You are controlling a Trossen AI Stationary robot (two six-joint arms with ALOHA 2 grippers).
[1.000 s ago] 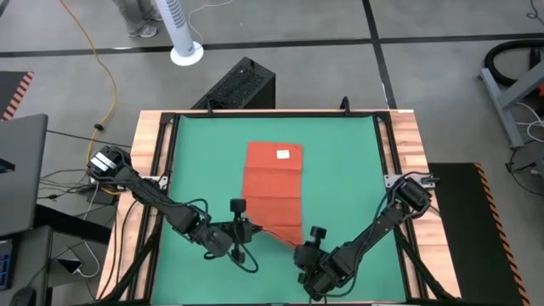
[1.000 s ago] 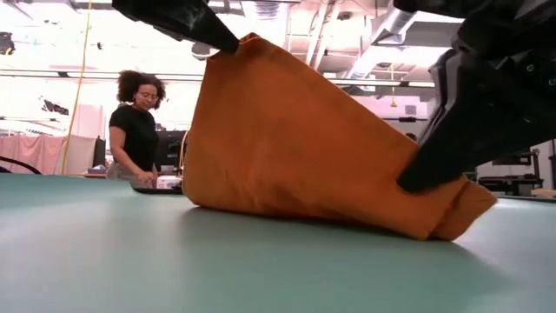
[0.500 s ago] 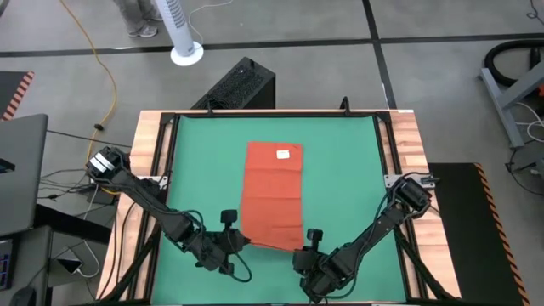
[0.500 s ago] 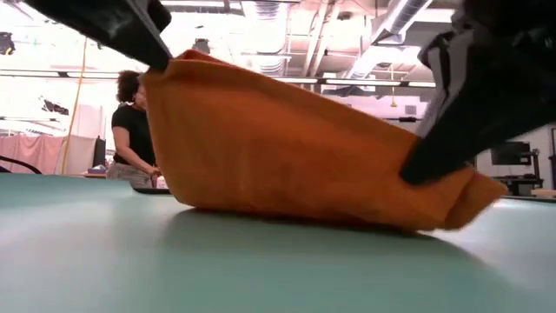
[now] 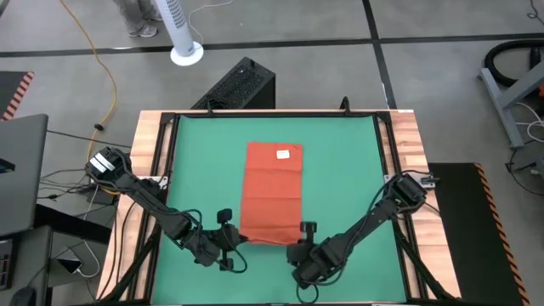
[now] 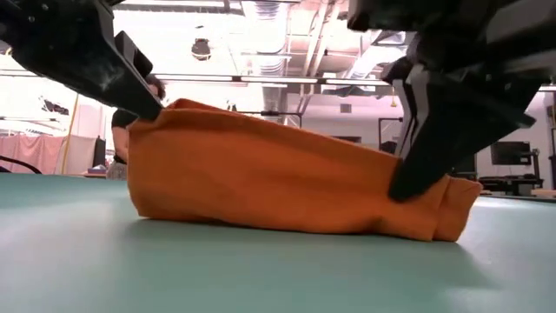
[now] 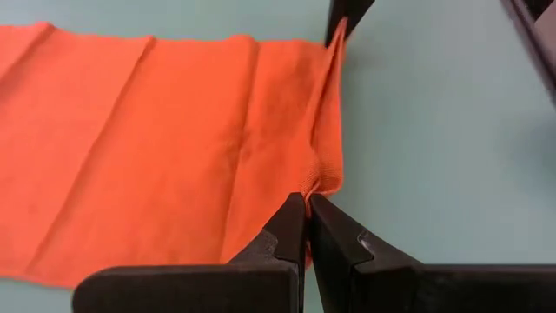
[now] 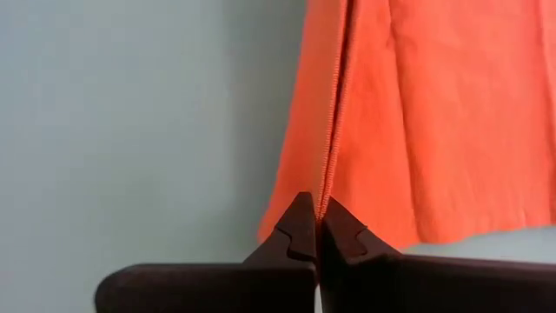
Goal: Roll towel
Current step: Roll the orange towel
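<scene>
The orange-red towel (image 5: 273,191) lies lengthwise on the green mat (image 5: 340,187), its white tag (image 5: 284,154) near the far edge. Its far part rests flat on the mat, and its near edge (image 6: 278,139) is raised. My left gripper (image 5: 236,239) is shut on the near left corner. My right gripper (image 5: 299,242) is shut on the near right corner. In the low view my left gripper (image 6: 156,109) stands higher than my right gripper (image 6: 401,189). My left gripper pinches the towel's near left corner (image 7: 318,178) between its two fingers, slanting down from the table's near left. The corner is held up off the mat, and the cloth falls from it to the mat. My right gripper pinches the towel's near right corner at the stitched hem (image 8: 328,178) between its two fingers, slanting down from the table's near right. The corner (image 6: 417,196) sits low, just above the mat, with a small fold bunched beside the fingers.
Bare green mat lies on both sides of the towel and beyond its far edge. A black frame and wooden rim (image 5: 408,153) border the table. A person (image 6: 130,130) stands in the room beyond the table, partly hidden behind the towel.
My left gripper has gone down and toward the table's near left with its corner. The towel's near edge, slanted and high before, now runs about level across the table and lower. My right gripper has stayed about where it was. The far part has stayed flat.
</scene>
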